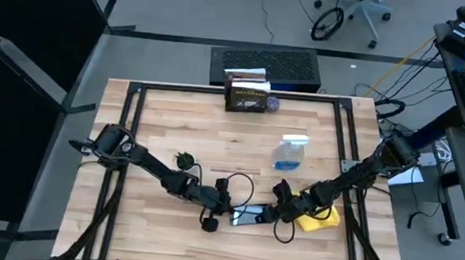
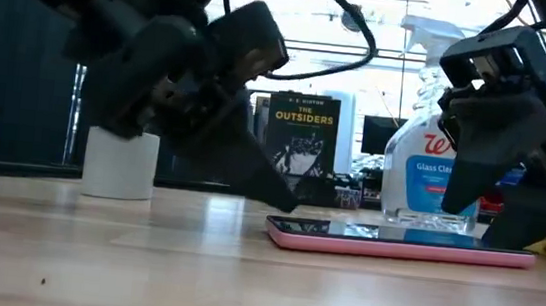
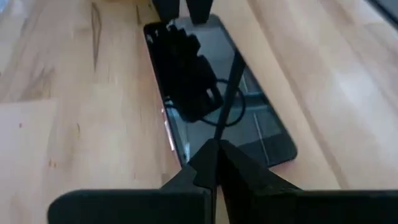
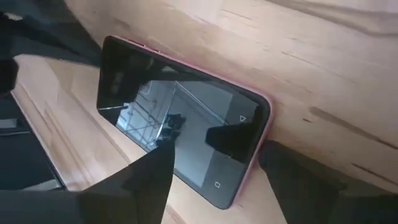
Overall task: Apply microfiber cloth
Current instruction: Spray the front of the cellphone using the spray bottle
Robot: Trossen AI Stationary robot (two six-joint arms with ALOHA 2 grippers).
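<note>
Here I hold both pincers at the smartphone: left pincer pressed together at one end, right pincer spread wide at the other. The microfiber cloth lies beside the phone (under my right arm); fetch it first.

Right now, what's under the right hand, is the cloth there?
Partly. The right hand sits open at the phone's end. The microfiber cloth lies bunched on the table, partly beneath that arm's wrist; a large yellow part shows. The left hand is shut at the phone's other end.
</note>
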